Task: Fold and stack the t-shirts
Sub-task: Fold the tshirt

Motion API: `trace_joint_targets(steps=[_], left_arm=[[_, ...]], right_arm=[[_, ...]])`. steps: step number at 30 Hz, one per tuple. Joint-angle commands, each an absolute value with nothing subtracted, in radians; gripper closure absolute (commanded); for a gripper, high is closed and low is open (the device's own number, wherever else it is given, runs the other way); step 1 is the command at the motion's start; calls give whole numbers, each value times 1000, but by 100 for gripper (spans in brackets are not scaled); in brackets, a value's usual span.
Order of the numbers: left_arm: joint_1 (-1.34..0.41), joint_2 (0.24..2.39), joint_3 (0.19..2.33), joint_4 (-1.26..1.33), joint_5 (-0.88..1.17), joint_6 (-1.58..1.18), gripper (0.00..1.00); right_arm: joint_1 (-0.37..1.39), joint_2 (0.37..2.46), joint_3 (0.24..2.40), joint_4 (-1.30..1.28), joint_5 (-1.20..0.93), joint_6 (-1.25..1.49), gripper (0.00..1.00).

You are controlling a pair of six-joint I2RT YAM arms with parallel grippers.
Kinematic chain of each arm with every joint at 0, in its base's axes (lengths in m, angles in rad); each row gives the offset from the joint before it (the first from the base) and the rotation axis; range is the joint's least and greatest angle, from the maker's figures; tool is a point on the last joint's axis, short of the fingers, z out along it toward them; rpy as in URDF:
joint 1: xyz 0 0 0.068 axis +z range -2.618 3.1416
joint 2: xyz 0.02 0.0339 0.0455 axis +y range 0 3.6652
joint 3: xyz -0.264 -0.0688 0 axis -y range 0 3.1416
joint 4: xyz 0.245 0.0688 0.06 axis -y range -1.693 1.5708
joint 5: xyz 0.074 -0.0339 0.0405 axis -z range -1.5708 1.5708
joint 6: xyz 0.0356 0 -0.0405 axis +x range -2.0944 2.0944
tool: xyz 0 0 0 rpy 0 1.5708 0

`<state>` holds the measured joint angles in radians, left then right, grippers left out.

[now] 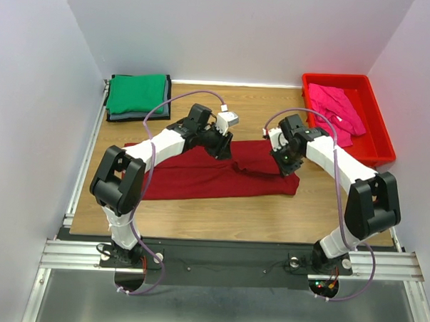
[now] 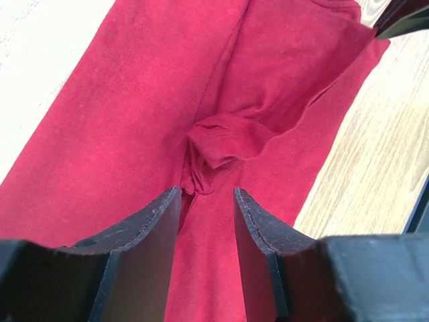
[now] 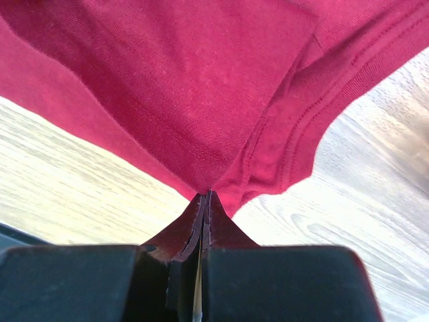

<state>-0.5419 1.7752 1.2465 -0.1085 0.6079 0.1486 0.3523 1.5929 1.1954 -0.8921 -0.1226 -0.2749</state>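
Note:
The dark red t-shirt [image 1: 200,176] lies spread across the middle of the table, rumpled near its centre. My left gripper [image 1: 223,152] hangs open just above it, and the cloth [image 2: 134,121] shows between its fingers, with a bunched fold [image 2: 224,141] just ahead of the tips [image 2: 206,196]. My right gripper [image 1: 282,159] is at the shirt's right end, shut on a pinch of the dark red cloth [image 3: 201,100] beside a stitched hem [image 3: 315,107]; its tips [image 3: 206,196] meet there. A folded green t-shirt [image 1: 136,93] rests on a dark grey one [image 1: 128,116] at the back left. The pink t-shirt [image 1: 336,109] lies crumpled in the tray.
A red plastic tray [image 1: 378,143] stands at the back right against the wall. White walls close in the table on three sides. Bare wooden tabletop [image 1: 220,215] shows in front of the dark red shirt, towards the arm bases.

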Motion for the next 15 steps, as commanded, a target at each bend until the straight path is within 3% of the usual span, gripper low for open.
trace_joint_targets(steps=[1,15], left_arm=[[-540,1709,1247,-91,607,158,51],[-586,1690,1198,-63,627,224,57]], right_arm=[[336,1555,1152,-914,-75,-324,99],[291,1591,1092,-867,-72,-367,100]])
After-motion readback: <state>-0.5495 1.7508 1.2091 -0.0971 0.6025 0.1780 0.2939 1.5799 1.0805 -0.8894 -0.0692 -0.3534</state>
